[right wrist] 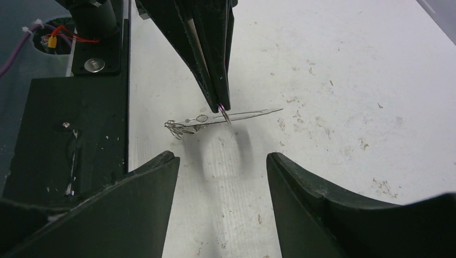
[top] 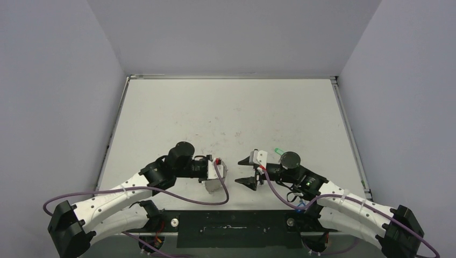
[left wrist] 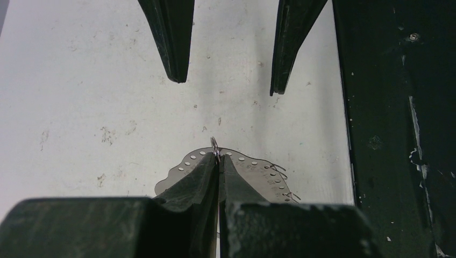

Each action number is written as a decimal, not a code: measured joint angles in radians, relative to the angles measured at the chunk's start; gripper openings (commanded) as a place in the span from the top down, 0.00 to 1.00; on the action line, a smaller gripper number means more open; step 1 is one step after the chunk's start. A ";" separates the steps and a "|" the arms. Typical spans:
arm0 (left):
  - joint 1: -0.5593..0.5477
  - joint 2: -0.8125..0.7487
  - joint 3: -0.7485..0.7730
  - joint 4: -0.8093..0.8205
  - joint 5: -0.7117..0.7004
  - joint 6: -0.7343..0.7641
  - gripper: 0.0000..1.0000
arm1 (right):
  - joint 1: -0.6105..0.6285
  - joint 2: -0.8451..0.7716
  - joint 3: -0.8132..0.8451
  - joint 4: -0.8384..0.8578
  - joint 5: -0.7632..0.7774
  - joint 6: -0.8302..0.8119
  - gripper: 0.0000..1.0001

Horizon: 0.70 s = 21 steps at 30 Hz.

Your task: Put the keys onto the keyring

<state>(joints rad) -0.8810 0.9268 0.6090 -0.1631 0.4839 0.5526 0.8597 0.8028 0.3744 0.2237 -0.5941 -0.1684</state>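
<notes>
My left gripper (left wrist: 218, 161) is shut on the keyring (left wrist: 253, 169), a thin pale-grey piece with small dots along its rim and wire loops at one side. It pinches the small ring at the keyring's top and holds it well above the table. In the right wrist view the keyring (right wrist: 242, 114) shows edge-on under the left fingers (right wrist: 212, 59). My right gripper (right wrist: 220, 158) is open and empty and faces the keyring from a short way off; in the left wrist view its jaws stand wide apart. The green key (top: 278, 151) lies behind the right wrist. The blue key shows near the right arm's base.
The black base plate (top: 231, 221) runs along the table's near edge, close beside both grippers (right wrist: 70, 134). Purple cables (top: 177, 199) loop by the arm bases. Grey walls stand on three sides of the white table (top: 231, 107).
</notes>
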 measured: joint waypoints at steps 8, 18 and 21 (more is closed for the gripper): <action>0.000 -0.030 -0.014 0.003 0.008 -0.006 1.00 | 0.029 0.121 0.055 0.042 -0.021 -0.011 0.55; 0.000 -0.032 -0.014 0.003 0.030 -0.018 1.00 | 0.058 0.208 0.100 0.066 -0.022 -0.049 0.71; 0.000 -0.032 -0.014 0.003 0.035 -0.018 1.00 | 0.061 0.217 0.105 0.067 -0.023 -0.058 0.72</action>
<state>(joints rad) -0.8810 0.8948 0.5945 -0.1604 0.5186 0.5350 0.9207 1.0199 0.4793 0.2909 -0.6167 -0.2260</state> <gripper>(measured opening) 0.007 0.293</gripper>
